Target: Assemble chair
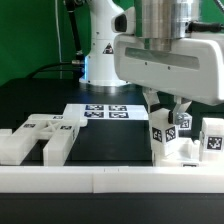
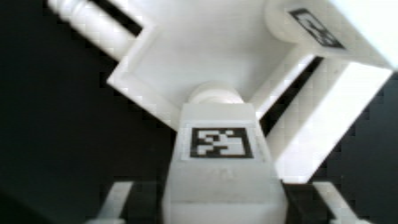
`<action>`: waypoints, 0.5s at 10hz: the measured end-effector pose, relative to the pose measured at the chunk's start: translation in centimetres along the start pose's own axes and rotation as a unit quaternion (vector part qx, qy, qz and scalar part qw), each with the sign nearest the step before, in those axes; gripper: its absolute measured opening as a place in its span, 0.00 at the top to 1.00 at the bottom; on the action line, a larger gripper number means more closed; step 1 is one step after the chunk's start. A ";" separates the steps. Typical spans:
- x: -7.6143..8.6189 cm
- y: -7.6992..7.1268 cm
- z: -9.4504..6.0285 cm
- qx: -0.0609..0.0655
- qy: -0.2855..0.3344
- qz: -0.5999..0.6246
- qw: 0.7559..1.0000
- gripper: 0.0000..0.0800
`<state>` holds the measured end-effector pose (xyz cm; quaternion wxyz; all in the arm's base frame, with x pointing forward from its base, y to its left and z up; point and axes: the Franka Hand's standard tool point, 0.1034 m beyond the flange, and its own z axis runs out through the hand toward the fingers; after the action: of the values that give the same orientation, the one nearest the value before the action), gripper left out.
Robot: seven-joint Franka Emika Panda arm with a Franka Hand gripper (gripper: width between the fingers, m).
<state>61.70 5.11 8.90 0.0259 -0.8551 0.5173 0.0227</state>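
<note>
1. Exterior view shows the chair is far from done, I think. Its white parts sit in different spots on the black desk (image 1: 110, 145), and nothing looks like a chair yet.
2. A slotted white part (image 1: 40, 138) with little black-and-white tags lies at the exterior view's left, low in the frame. It is well apart from the other parts, and nothing touches it.
3. At the exterior view's right, low in the frame, the hand (image 1: 170, 115) comes down from above. It pinches a small white block (image 1: 163, 140) that has tags on it.
4. The hand's two fingers are pressed close, one on each side of that block. In the wrist view the block (image 2: 217, 145) sits right between them.
5. A second white block (image 1: 212, 138) with a tag stands just beside the held one. I cannot tell if the two touch.
6. The wrist view shows a big white part (image 2: 196, 65) past the held block, with long open slots and a tag. I cannot tell if the block is joined to it.
7. My guess is that most joining is left to do. The parts must come together, and the slotted one has to be fetched.
8. All the parts look chunky, white, smooth and hard.
9. The marker board (image 1: 105, 110) lies flat in the middle, and a long white rail (image 1: 100, 180) runs along the front.
</note>
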 end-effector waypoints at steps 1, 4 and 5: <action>0.0 0.0 0.0 0.000 -0.001 0.032 0.999 0.63; -0.1 -0.1 0.0 0.005 -0.003 0.128 0.992 0.63; -0.1 -0.2 0.0 0.005 -0.003 0.135 0.991 0.63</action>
<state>61.79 5.27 8.88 0.0283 -0.7771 0.6282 0.0257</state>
